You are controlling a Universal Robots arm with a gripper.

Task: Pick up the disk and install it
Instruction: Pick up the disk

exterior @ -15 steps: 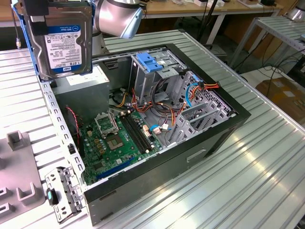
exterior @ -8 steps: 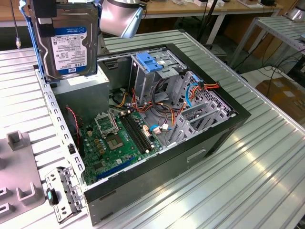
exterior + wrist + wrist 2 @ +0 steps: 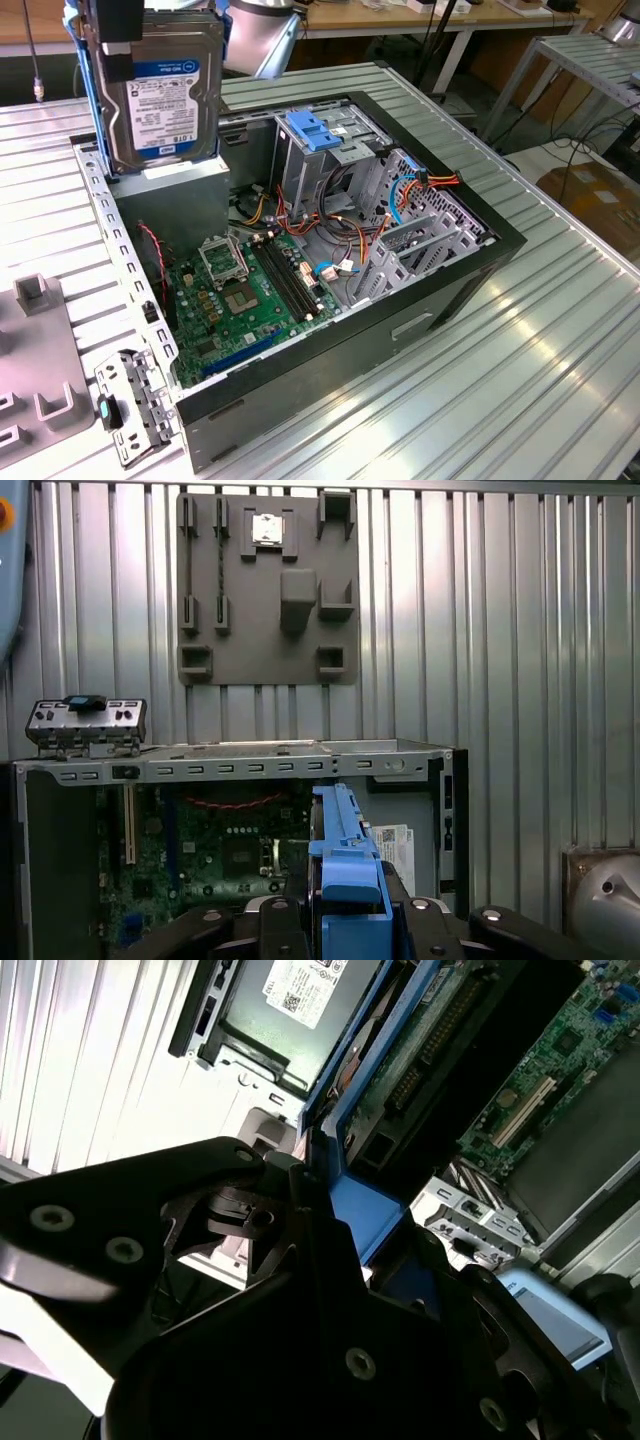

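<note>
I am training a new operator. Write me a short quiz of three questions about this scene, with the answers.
1. True or false: the disk lies inside the case.
2. What holds the disk? A) the gripper B) a hand C) nothing
3. Fill in: the disk's side rails are ____ in colour.
Key: 1 false, it is held up above the case; 2 A; 3 blue.

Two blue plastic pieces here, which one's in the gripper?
The rails on the disk, held upright above the case; the other, a bracket, sits atop the drive cage.
</note>
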